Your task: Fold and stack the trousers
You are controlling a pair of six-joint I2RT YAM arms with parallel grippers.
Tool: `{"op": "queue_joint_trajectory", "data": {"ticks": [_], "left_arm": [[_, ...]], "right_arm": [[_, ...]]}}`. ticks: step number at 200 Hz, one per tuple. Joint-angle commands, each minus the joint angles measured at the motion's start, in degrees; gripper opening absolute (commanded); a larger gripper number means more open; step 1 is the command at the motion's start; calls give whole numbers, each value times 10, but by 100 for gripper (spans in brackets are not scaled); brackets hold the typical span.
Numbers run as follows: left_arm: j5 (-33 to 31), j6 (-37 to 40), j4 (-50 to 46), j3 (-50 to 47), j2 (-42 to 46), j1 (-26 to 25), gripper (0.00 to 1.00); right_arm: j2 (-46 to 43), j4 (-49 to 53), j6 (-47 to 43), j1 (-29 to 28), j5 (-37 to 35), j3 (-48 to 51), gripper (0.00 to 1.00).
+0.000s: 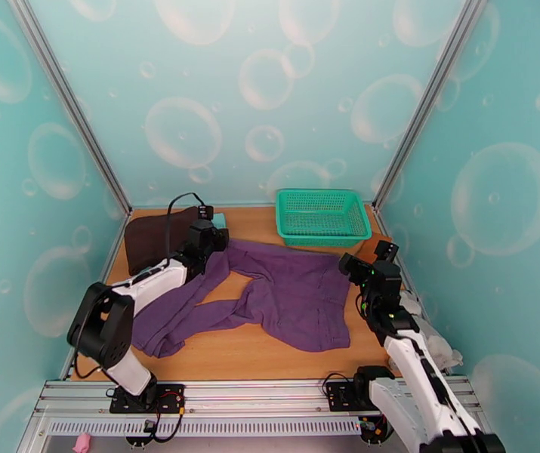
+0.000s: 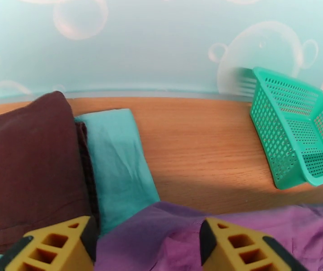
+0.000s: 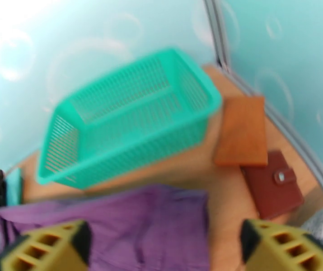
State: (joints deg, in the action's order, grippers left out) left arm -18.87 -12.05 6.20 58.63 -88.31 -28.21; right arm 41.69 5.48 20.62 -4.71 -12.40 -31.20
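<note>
The trousers (image 1: 285, 292) lie spread but rumpled on the tabletop (image 1: 270, 356), one leg bunched toward the near left, their far edge near the basket (image 1: 319, 193). Both tools stand with fingers apart, holding nothing. The left tool (image 2: 145, 245) hangs over the fabric's far-left edge, beside the teal cloth (image 2: 116, 159) and brown cloth (image 2: 25, 163); the right tool (image 3: 163, 247) hangs over the right edge. Closing low, the left could pinch teal cloth too and drag it. Uneven lifts would skew the fold, and the right's swing might nudge the basket.
</note>
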Motion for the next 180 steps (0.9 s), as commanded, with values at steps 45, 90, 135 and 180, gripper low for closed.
{"op": "queue_joint_trajectory", "data": {"ticks": [45,90,135,180], "left_arm": [[-84,-238,-259,-149,223,-45,60],[-113,-296,-357,-157,149,-36,68],[-85,-289,-346,-149,0,10,69],[-68,-287,-295,-167,-40,23,63]], "right_arm": [[44,120,97,-286,-39,-3,95],[237,-75,191,-379,-1,67,96],[252,-104,241,-339,10,120,97],[106,-86,249,-179,72,213,98]]}}
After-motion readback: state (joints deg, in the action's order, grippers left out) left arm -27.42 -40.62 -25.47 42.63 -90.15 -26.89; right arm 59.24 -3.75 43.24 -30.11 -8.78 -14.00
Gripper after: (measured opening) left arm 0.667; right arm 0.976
